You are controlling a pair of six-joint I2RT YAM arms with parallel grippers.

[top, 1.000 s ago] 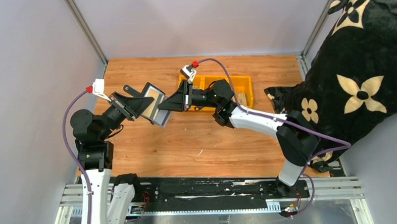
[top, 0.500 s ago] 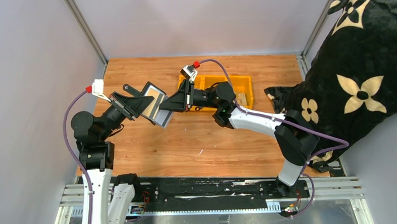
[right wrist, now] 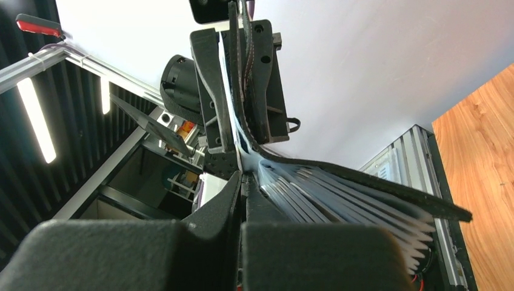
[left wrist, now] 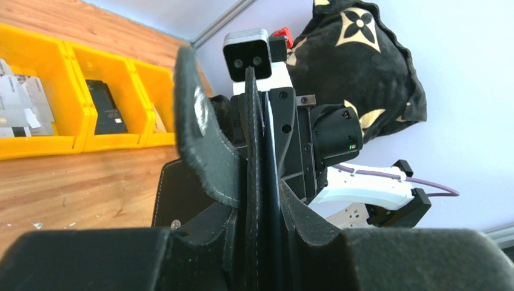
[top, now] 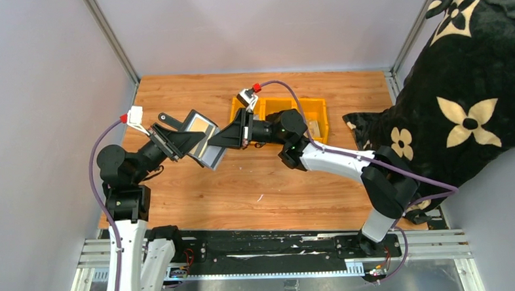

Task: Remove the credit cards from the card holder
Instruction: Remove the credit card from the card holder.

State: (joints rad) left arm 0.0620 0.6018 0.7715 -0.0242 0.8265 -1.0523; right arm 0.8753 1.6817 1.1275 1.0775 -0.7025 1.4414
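Above the table (top: 256, 178), the open holder (top: 206, 146) is kept aloft, between the fingers of the left gripper (top: 184, 141) so its slots are presented to the right gripper (right wrist: 242, 182), whose fingers are pinched together on what appears to be a card (right wrist: 245, 159), for pulling.

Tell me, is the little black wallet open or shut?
Open. From above, the card holder shows its grey inside, spread out. The right wrist camera shows its slots fanned apart.

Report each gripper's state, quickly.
Left gripper: fingers around the small black leather fold-over card holder; clamped or loose, cannot tell.
Right gripper: shut on a thin pale layer in that holder.
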